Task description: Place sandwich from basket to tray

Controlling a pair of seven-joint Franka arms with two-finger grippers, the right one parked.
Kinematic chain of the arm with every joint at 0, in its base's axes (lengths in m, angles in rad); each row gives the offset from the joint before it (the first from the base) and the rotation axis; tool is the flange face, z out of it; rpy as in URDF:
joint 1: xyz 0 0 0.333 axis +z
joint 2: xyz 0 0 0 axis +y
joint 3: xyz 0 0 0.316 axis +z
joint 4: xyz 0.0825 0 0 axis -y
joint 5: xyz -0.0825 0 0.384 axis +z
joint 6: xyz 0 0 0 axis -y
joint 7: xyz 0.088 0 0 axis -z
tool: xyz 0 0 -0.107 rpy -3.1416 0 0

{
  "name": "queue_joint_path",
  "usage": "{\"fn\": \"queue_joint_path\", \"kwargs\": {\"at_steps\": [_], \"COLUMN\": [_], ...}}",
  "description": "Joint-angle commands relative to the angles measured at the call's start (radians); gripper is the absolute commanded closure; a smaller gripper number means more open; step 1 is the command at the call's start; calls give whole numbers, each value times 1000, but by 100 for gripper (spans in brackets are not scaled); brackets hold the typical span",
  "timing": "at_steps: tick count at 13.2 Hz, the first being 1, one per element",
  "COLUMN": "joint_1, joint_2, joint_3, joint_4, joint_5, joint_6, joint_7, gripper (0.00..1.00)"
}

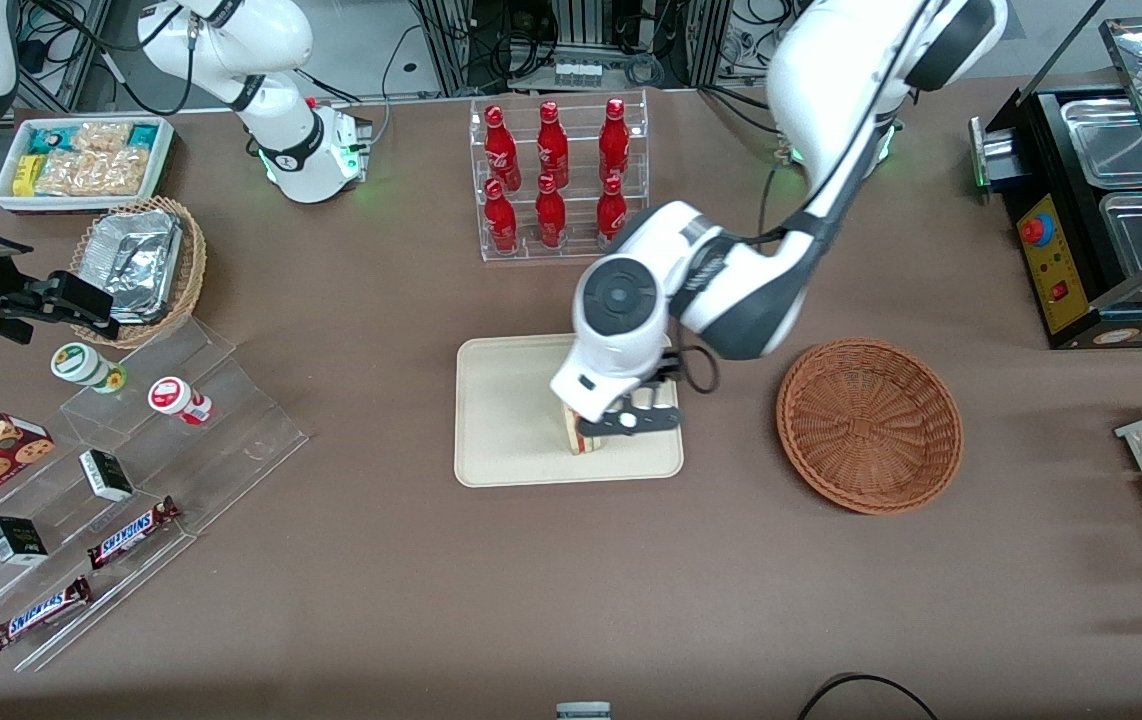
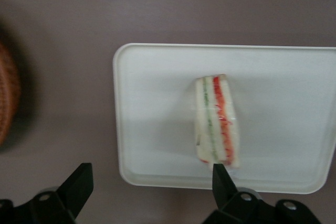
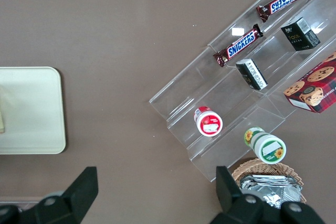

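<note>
The sandwich [image 1: 579,437] [image 2: 217,121] rests on the cream tray [image 1: 511,420] [image 2: 157,129], near its middle, with its red and green filling stripe facing up. My left gripper [image 1: 628,420] [image 2: 151,167] hangs well above the tray, open and holding nothing. One black fingertip [image 2: 219,174] shows right at the sandwich's end; the other fingertip [image 2: 81,177] is over the bare table. The reddish-brown woven basket [image 1: 869,425] [image 2: 8,98] sits beside the tray toward the working arm's end, with nothing in it.
A clear rack of red bottles [image 1: 556,175] stands farther from the front camera than the tray. Toward the parked arm's end are a stepped acrylic shelf with snacks [image 1: 131,480], a tan basket of foil trays [image 1: 141,265] and a white snack box [image 1: 81,160]. A black food warmer [image 1: 1111,200] stands at the working arm's end.
</note>
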Motion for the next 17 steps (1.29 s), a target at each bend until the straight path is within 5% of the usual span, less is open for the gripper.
{"fn": "queue_joint_path", "kwargs": {"at_steps": [1,7,17], "joint_1": [105,349,561], "joint_2": [-117,-311,-590], "joint_3": [-2,-3,0], "joint_4": [-118,-335,-485], "joint_5": [2,-13,-61], "joint_6": [-24,-18,-156], "joint_7": [83,444,757], "gripper": [0,0,0]}}
